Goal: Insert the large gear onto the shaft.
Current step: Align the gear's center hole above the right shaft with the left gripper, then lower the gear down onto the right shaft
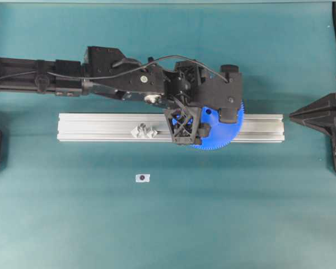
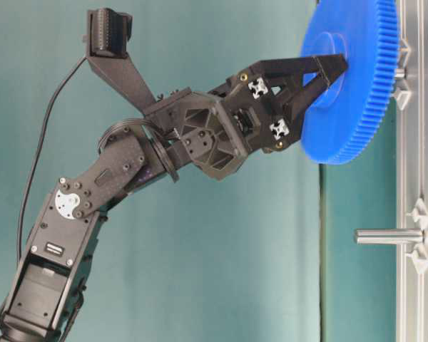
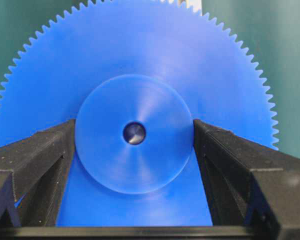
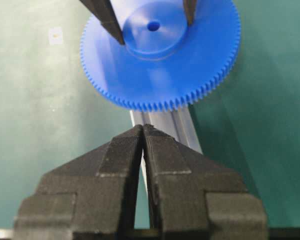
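The large gear is a bright-blue toothed disc lying flat over the aluminium rail. My left gripper straddles its raised hub, with a black finger lying against each side of it. A silvery tip of the shaft shows inside the centre hole. In the table-level view the large gear sits close to the rail, with a short stub of the shaft between them. My right gripper is shut and empty, back at the right end of the rail, facing the large gear.
A second bare metal pin stands on its clear mount further left along the rail. A small white tag lies on the green mat in front of the rail. The left arm reaches in from the left above the rail.
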You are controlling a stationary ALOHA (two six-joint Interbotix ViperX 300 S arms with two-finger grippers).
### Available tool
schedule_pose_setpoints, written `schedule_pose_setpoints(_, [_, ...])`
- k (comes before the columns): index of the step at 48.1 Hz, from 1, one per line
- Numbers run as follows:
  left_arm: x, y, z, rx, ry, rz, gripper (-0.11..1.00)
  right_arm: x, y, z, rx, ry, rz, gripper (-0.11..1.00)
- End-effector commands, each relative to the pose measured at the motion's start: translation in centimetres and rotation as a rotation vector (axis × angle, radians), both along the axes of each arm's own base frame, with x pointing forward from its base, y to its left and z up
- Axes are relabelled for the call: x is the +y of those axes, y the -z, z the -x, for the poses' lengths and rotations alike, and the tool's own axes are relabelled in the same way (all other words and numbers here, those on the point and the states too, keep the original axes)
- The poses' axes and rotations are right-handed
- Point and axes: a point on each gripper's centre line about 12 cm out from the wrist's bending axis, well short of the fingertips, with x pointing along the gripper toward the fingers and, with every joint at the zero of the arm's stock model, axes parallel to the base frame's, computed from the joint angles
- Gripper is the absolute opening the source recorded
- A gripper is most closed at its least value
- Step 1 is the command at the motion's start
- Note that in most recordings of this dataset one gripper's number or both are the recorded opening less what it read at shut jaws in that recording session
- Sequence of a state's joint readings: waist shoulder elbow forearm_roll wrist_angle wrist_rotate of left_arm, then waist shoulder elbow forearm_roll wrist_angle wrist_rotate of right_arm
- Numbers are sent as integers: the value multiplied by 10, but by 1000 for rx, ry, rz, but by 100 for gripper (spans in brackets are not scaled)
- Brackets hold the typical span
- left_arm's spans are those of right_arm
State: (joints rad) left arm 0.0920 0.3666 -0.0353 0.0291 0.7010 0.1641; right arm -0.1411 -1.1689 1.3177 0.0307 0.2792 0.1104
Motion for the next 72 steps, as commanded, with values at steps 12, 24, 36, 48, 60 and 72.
schedule_pose_setpoints(12, [-4,0,2,-4,-4,10,84,-1,-7,-2,-21,7,-7,13])
schedule_pose_setpoints(24, [13,-5,0,-35,-21,-2,90,-1,-9,-3,-26,7,-6,13])
schedule_pose_setpoints(36, [12,-5,4,-17,-21,0,92,-1,-10,-2,-29,7,-6,14])
schedule_pose_setpoints(48, [12,-8,4,-19,-13,-4,92,-1,-10,-2,-27,7,-6,13])
schedule_pose_setpoints(60, [12,-17,6,65,43,-29,93,-1,-9,-2,-30,27,-48,13])
schedule_pose_setpoints(72, [14,-22,-5,73,75,-47,93,-1,-10,-2,-36,28,-49,13])
